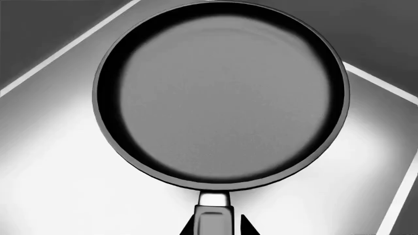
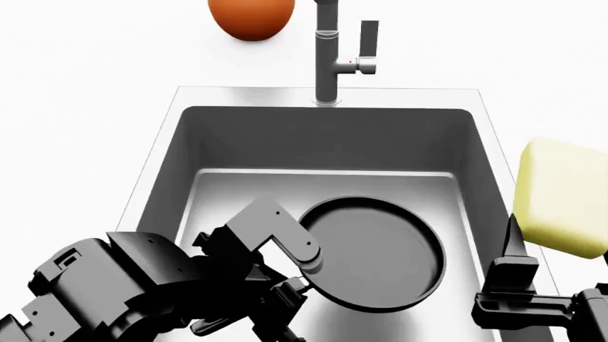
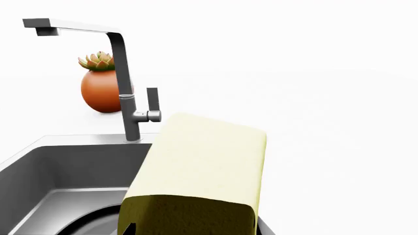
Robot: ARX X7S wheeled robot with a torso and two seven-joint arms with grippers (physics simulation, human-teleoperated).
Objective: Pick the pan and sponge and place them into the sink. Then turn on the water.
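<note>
a: where was the pan [image 2: 378, 253]?
b: in the sink [image 2: 328, 142], over the light steel floor, front half of the basin in the head view. could not tell if it was resting on the floor or just above it. handle pointed back at the robot, toward the left gripper [image 2: 285, 303].

a: left fingers?
b: the left wrist view showed the short black handle [image 1: 214, 219] running between two dark fingertips [image 1: 189, 227], one each side. they looked pinched on the handle, but only the tips showed at the frame edge. head view had the left arm's dark links covering the handle end.

a: sponge [image 2: 562, 196]?
b: not in the sink. it was up in the air at the basin's right rim, pale yellow, standing on end. right gripper [image 2: 546, 246] was below it. right wrist view showed the sponge [image 3: 196, 178] filling the foreground, the fingers pinching its lower end, mostly hidden behind the block.

a: faucet [image 2: 329, 53]?
b: tall dark grey, at the back rim, middle. side lever [image 2: 368, 44] stood upright. no stream seen under the spout in the right wrist view.

a: anything else?
b: an orange round pot [image 3: 103, 90] with a small succulent [image 3: 98, 60] on the white counter [image 2: 85, 107], behind the sink and left of the faucet.
</note>
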